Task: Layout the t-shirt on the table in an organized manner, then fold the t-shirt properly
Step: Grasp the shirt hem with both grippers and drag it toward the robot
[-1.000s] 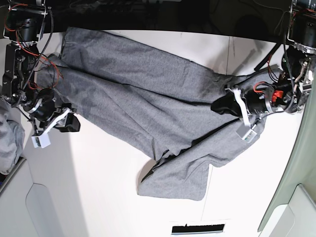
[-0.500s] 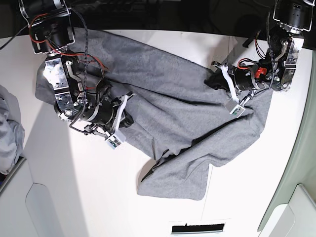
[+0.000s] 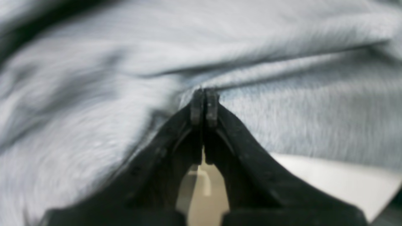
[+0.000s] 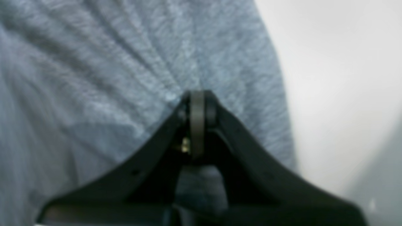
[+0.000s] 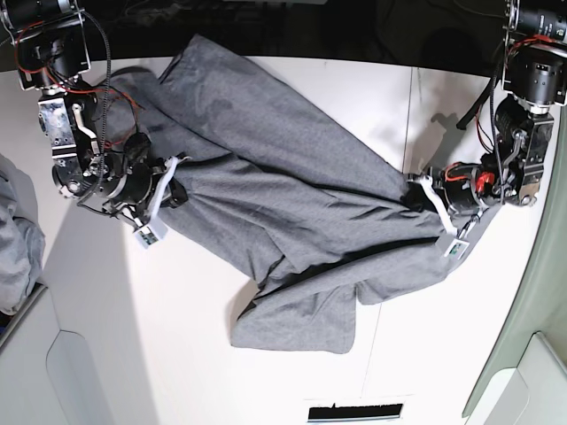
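White table (image 5: 221,372) carries your grey t-shirt (image 5: 283,204) bunched from 11 to 5 o'clock, with the left gripper (image 5: 423,188) and right gripper (image 5: 174,181) each pinched on fabric, so pulling unevenly could slip a fold free.

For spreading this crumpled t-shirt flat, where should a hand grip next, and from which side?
Probably the folded-under flap nearest the camera on the t-shirt, taken at its free corner from the bare table side. That edge lies loose and clear of both shut hands, so it could be pulled outward.
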You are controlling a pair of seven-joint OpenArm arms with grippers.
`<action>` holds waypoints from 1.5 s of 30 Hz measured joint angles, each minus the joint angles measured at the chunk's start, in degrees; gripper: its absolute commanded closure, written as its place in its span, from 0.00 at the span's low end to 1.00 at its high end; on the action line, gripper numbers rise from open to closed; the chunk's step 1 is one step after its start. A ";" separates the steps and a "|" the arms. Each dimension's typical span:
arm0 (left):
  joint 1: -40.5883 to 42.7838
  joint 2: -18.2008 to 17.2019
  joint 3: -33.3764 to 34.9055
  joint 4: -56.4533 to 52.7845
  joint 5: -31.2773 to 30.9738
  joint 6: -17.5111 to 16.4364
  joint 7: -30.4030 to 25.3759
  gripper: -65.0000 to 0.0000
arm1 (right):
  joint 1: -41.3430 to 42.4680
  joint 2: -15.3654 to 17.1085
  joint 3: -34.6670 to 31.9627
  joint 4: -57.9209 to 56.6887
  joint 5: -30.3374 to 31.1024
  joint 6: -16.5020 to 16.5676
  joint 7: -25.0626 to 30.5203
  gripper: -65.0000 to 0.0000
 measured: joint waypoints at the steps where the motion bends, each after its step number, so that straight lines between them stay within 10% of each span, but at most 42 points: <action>1: -1.60 0.15 -0.07 -1.95 0.00 0.02 0.11 0.98 | -1.38 0.44 0.20 1.16 1.20 -0.26 -0.28 1.00; 13: -15.50 7.34 0.22 -13.18 5.16 2.29 1.40 0.98 | -17.90 -1.86 0.28 22.29 4.11 0.61 -2.84 1.00; 20: -18.82 4.57 0.17 -11.45 -9.44 -6.84 9.57 0.90 | -11.74 -7.65 5.97 25.03 2.19 -0.22 -2.01 1.00; 26: -15.41 4.17 0.26 -3.10 -20.79 -10.49 16.81 0.90 | 0.63 -12.00 6.62 13.05 -2.60 -0.33 -0.11 1.00; 37: 3.89 3.98 0.28 13.14 -21.94 -10.86 18.08 0.90 | 20.28 -21.53 3.65 -22.25 -12.94 -0.61 6.03 1.00; 45: 9.77 3.54 2.49 13.27 -9.79 -6.67 13.25 0.97 | 20.72 -20.65 -8.57 -27.19 -16.98 -0.72 7.98 1.00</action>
